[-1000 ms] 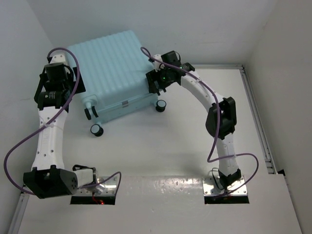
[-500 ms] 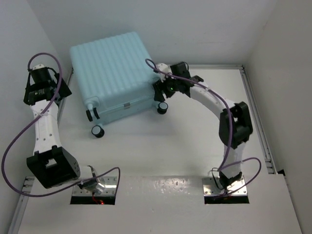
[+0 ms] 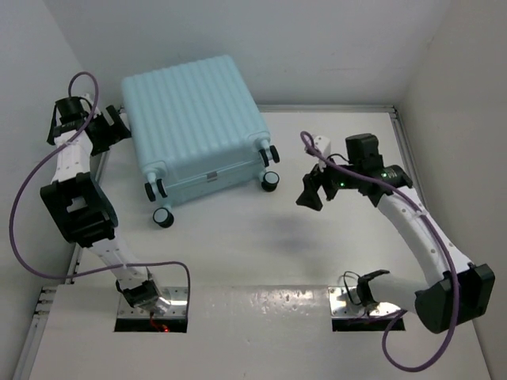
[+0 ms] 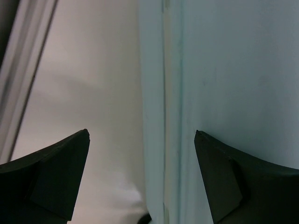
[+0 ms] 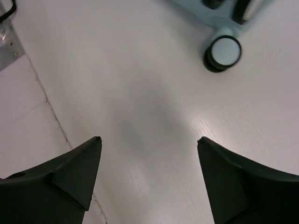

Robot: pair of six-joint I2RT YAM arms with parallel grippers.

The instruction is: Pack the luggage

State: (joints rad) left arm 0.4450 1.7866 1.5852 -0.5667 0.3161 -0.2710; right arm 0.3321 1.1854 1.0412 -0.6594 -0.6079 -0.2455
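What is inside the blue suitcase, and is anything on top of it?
Nothing lies on the suitcase; its ribbed top is bare. It is closed, so the inside cannot be seen.

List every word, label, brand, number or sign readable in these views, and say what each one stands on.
No text can be read in any view.
The suitcase shows no brand or label on its ribbed shell or on the side seen from the left wrist.
The small grey plate on the suitcase's near side is too small to read, if it carries any text at all.
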